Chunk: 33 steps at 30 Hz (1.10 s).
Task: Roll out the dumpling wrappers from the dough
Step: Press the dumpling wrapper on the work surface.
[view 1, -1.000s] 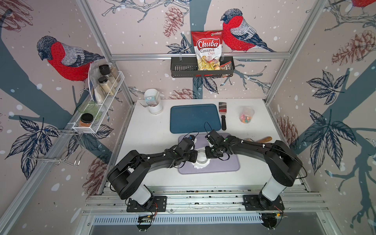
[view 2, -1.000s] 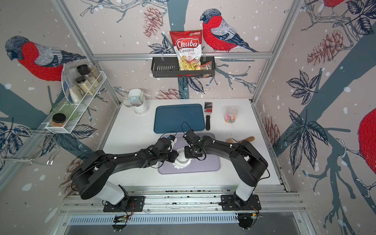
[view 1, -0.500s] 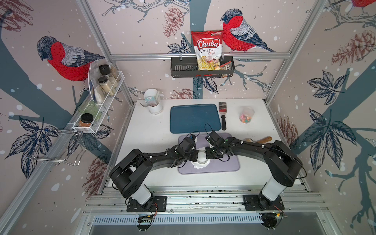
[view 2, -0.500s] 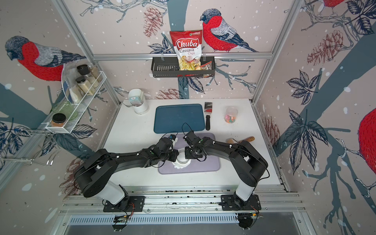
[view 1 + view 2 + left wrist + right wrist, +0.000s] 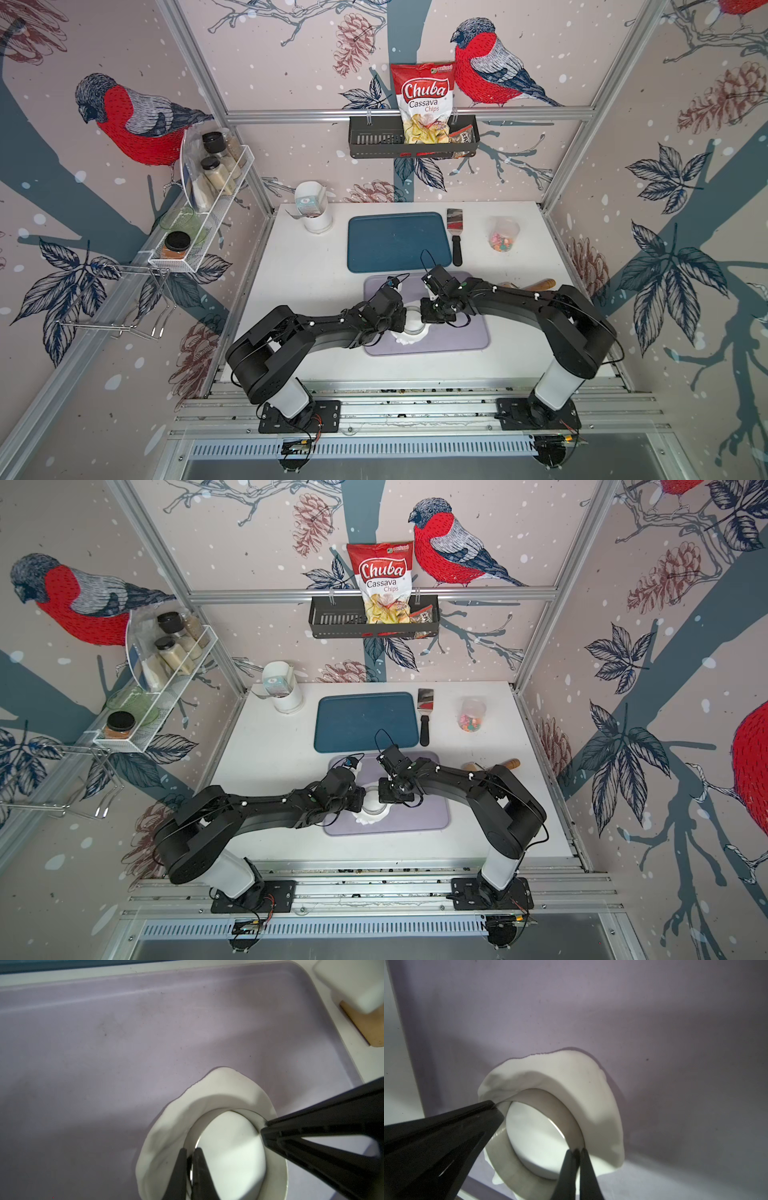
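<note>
Bullfinch wallpaper (image 5: 291, 62) around white tabletop (image 5: 307, 282)

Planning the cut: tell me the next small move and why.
Probably lift the ring straight up, both arms together. Left gripper and right gripper each pinch its rim on opposite sides; it sits sunk in the dough on the tray, a round disc inside it.

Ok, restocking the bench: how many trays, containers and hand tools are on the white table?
Trays: 2, blue tray, lilac tray
Containers: 2, white holder, clear cup
Hand tools: 3, spatula, rolling pin, ring cutter
Total: 7
</note>
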Tool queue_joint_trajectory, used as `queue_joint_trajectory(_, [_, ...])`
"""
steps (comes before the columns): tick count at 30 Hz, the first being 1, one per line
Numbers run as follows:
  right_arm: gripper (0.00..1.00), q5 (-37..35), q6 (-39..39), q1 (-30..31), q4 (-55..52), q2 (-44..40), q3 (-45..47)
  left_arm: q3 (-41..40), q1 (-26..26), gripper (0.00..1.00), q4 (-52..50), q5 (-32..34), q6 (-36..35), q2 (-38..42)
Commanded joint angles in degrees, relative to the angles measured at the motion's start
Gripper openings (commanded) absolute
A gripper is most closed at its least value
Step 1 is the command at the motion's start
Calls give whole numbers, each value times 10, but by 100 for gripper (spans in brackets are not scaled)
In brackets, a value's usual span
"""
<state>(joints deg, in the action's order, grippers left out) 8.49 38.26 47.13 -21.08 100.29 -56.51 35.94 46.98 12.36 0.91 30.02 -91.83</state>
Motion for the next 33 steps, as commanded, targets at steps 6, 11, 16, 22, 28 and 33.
queue_joint_trajectory(6, [0, -13, 50, 57, 25, 26, 25, 44, 13, 6, -84, -120, -13, -61])
queue_joint_trajectory(11, [0, -8, 72, 53, 50, 15, 35, 24, 13, 5, -75, -137, 2, -57])
queue_joint_trajectory(16, [0, -25, 45, -15, 53, 12, 45, -22, 16, 5, -56, -148, 41, -15])
queue_joint_trajectory(22, [0, -56, 36, -8, 44, 19, 43, -37, 25, 2, -2, -173, 82, -24])
queue_joint_trajectory(28, [0, -27, 106, 68, 66, 10, 57, -5, 9, 1, -62, -115, 38, -30])
queue_joint_trajectory(33, [0, -20, 125, 56, 86, -5, 63, -5, -12, 0, -37, -147, 25, -36])
